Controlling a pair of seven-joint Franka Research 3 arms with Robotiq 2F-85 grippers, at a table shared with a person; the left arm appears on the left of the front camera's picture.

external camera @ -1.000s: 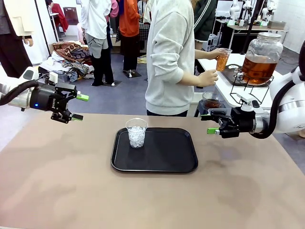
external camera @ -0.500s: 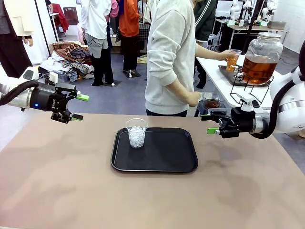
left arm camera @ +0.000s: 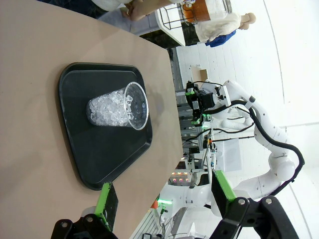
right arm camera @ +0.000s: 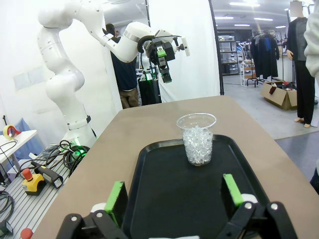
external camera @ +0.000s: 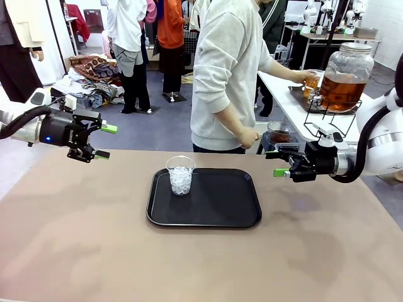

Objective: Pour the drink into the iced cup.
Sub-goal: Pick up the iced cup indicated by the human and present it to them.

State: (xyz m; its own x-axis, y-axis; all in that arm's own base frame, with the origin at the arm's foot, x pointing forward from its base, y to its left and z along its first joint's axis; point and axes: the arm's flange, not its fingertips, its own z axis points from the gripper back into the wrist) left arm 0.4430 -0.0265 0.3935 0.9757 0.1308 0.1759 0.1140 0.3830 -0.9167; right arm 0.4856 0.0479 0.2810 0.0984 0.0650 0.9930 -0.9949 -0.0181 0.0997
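Observation:
The iced cup (external camera: 181,175), clear plastic and filled with ice cubes, stands on the left part of a black tray (external camera: 220,217) at mid-table. My left gripper (external camera: 104,141) hovers open above the table's far left, well away from the cup. My right gripper (external camera: 279,163) hovers open to the right of the tray, empty. The amber drink (external camera: 310,83) is in a small cup in the person's hand, at a glass dispenser jar (external camera: 343,75) on a side table. The left wrist view has the iced cup (left arm camera: 117,107) beyond my open left gripper (left arm camera: 162,191). In the right wrist view, the iced cup (right arm camera: 198,139) stands ahead of my open right gripper (right arm camera: 174,194).
The person (external camera: 223,75) stands at the table's far edge, turned toward the side table (external camera: 283,104) at the right. Brown tabletop (external camera: 94,239) lies bare around the tray. Other people stand farther back.
The person's hand with the cup of drink moved right to the dispenser, and the other hand dropped to the side. Neither arm moved.

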